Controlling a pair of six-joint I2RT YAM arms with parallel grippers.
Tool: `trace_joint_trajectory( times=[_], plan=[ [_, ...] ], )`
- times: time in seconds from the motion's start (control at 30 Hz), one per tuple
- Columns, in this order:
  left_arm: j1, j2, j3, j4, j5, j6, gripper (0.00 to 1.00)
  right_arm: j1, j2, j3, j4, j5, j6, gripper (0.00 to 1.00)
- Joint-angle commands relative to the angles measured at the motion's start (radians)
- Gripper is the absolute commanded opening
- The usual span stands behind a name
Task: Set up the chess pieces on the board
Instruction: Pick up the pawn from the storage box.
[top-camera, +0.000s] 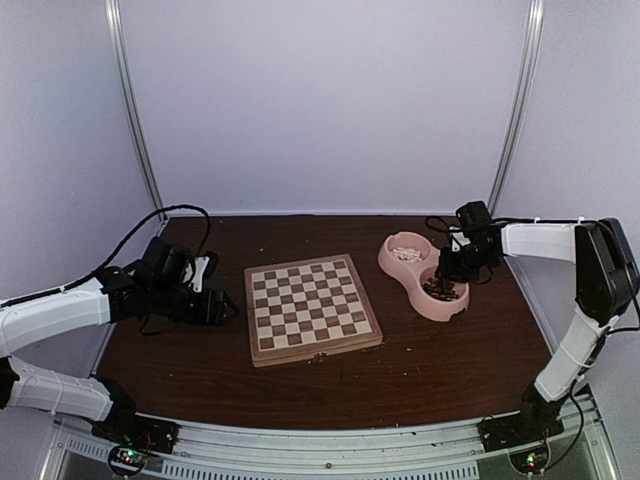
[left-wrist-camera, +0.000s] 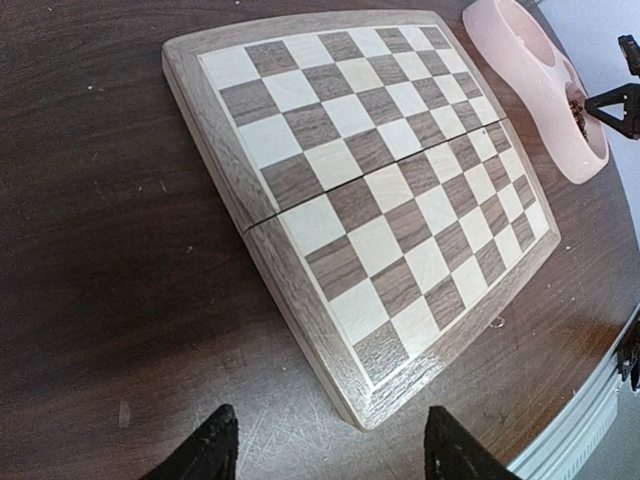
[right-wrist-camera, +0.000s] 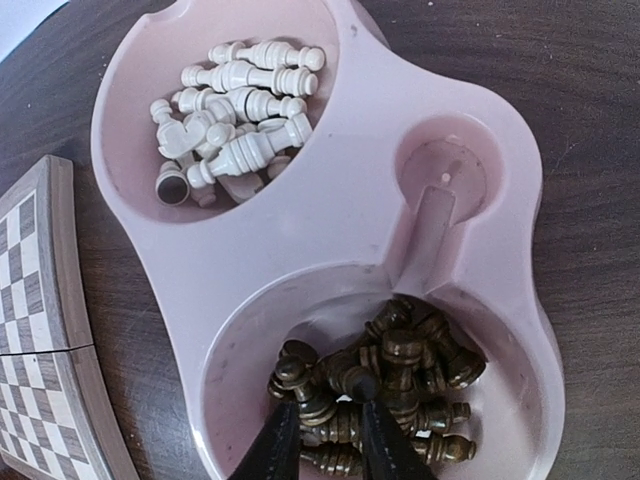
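The board (top-camera: 312, 308) lies flat mid-table with no pieces on its squares; it also shows in the left wrist view (left-wrist-camera: 380, 190). Dark chess pieces (right-wrist-camera: 400, 370) are heaped in the near cup of the pink double bowl (right-wrist-camera: 330, 220), and cream-white ones (right-wrist-camera: 235, 110) lie in the far cup. My right gripper (right-wrist-camera: 328, 400) reaches down into the dark heap, its fingers narrowed on one dark piece (right-wrist-camera: 336, 426). My left gripper (left-wrist-camera: 330, 420) hovers open over the table just off the board's left corner, nothing between its fingers.
The pink double bowl (top-camera: 392, 266) stands right of the board, close to its far right corner. A metal rail (top-camera: 330, 445) runs along the table's near edge. White walls close in the back and both sides.
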Motion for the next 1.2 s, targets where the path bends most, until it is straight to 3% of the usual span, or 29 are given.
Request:
trace_joint_trajectory(
  times=[0.0, 0.63, 0.9, 1.17],
  plan=[
    [0.002, 0.019, 0.036, 0.037, 0.015, 0.004, 0.63, -0.016, 0.028, 0.036, 0.020, -0.004, -0.011, 0.24],
    [0.002, 0.033, 0.053, 0.027, 0.009, 0.010, 0.64, -0.023, 0.102, 0.070, 0.014, -0.037, -0.012, 0.15],
    [0.002, 0.024, 0.054, 0.015, 0.003, 0.016, 0.64, -0.024, 0.040, 0.094, -0.034, -0.012, -0.058, 0.10],
    [0.002, 0.003, 0.050, 0.006, -0.006, 0.017, 0.64, 0.001, -0.098, 0.075, -0.091, 0.144, -0.122, 0.10]
  ],
)
